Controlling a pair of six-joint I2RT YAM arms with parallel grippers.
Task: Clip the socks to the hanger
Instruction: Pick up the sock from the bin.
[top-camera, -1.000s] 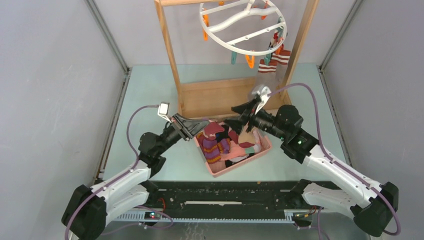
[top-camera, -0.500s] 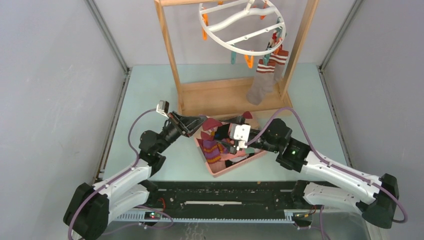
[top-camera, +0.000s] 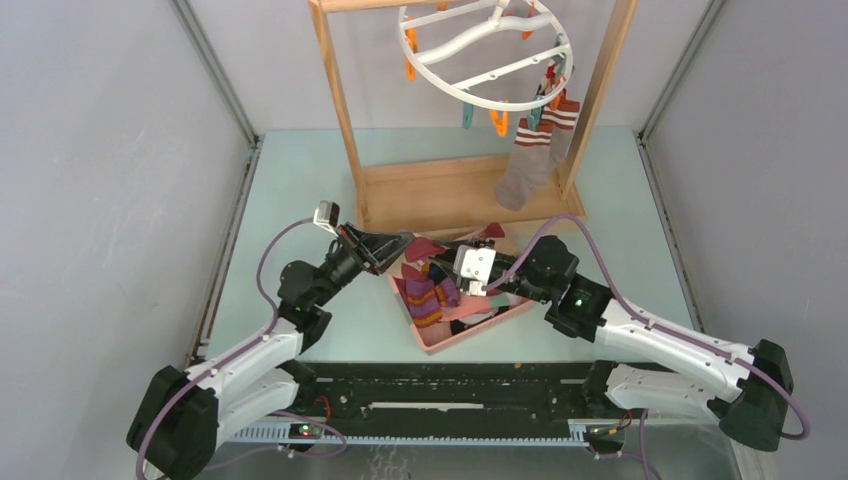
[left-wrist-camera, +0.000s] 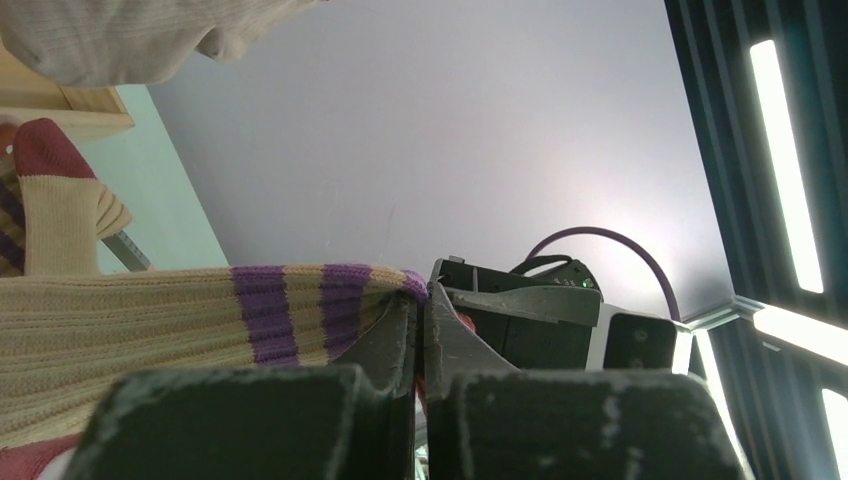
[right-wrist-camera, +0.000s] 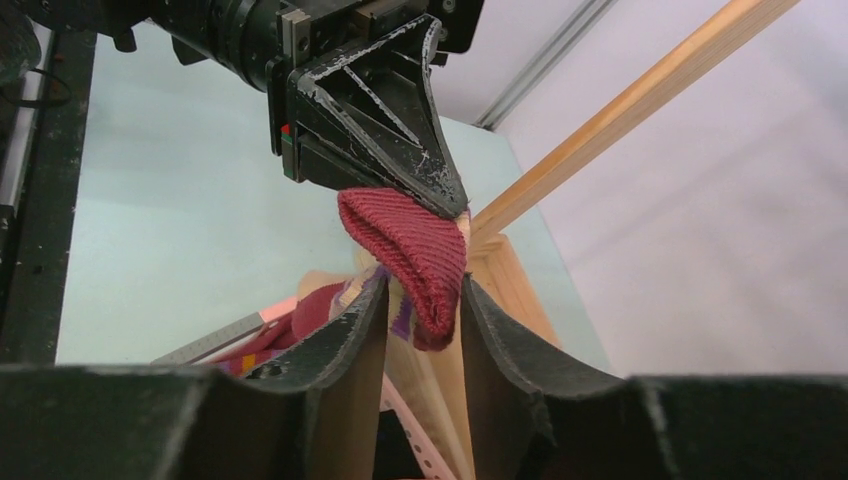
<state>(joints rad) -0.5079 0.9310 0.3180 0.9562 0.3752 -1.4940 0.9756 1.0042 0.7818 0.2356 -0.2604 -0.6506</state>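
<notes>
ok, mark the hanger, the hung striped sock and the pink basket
hanger (top-camera: 483, 102), top view, front of its white rim.
hung striped sock (top-camera: 520, 172), top view, grey foot part.
pink basket (top-camera: 480, 328), top view, near wall.

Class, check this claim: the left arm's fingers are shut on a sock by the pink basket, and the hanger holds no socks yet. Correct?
Not quite: a striped sock already hangs from the hanger, as the top external view shows. The rest stands.
</notes>
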